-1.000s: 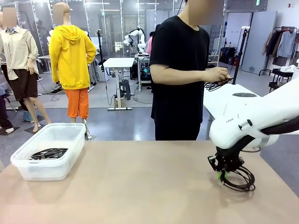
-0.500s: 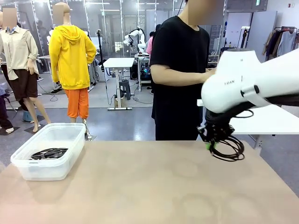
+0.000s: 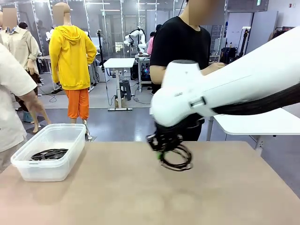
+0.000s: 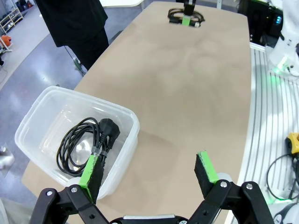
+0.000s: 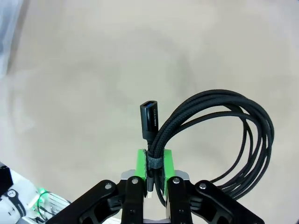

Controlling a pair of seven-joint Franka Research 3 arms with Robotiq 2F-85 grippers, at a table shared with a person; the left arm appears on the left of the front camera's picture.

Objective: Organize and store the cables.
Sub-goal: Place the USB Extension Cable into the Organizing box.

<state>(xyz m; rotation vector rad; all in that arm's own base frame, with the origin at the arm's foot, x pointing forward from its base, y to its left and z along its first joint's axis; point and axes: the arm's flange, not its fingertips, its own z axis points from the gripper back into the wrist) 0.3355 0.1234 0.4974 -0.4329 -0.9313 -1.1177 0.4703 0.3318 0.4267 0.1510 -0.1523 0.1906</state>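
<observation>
One coil binned, one in our grip.
At the table's (image 3: 140, 197) left edge the tub (image 3: 47, 171) holds a stored cable (image 3: 49, 153); our left gripper (image 4: 148, 169) hovers above, jaws released; by the far edge our right gripper (image 3: 161, 149) clenches a coiled cable (image 3: 178, 158), dangling ready for binning, we judge.

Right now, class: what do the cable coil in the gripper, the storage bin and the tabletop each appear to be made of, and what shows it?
Cable coil: braided fabric sheath, matte black; a woven texture shows close up.
Bin: translucent plastic, slightly glossy; light shows through its wall.
Tabletop: probably laminate, matte beige; smooth, faintly mottled, no grain.
</observation>
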